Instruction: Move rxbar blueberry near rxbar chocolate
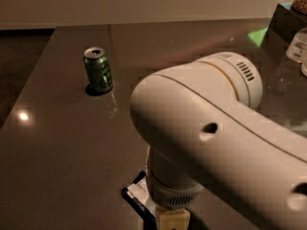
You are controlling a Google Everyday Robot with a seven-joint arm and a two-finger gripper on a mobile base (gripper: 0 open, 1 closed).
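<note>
The rxbar blueberry, a dark bar with a white label panel, lies flat near the front edge of the table; only its left end shows. My gripper hangs at the bottom edge of the camera view, right over that bar, with its beige wrist piece showing below the big white arm. The rxbar chocolate is hidden behind the arm.
A green soda can stands upright at the back left on the dark table. A dark box and clear containers stand at the back right. The table's left edge runs diagonally along the left side.
</note>
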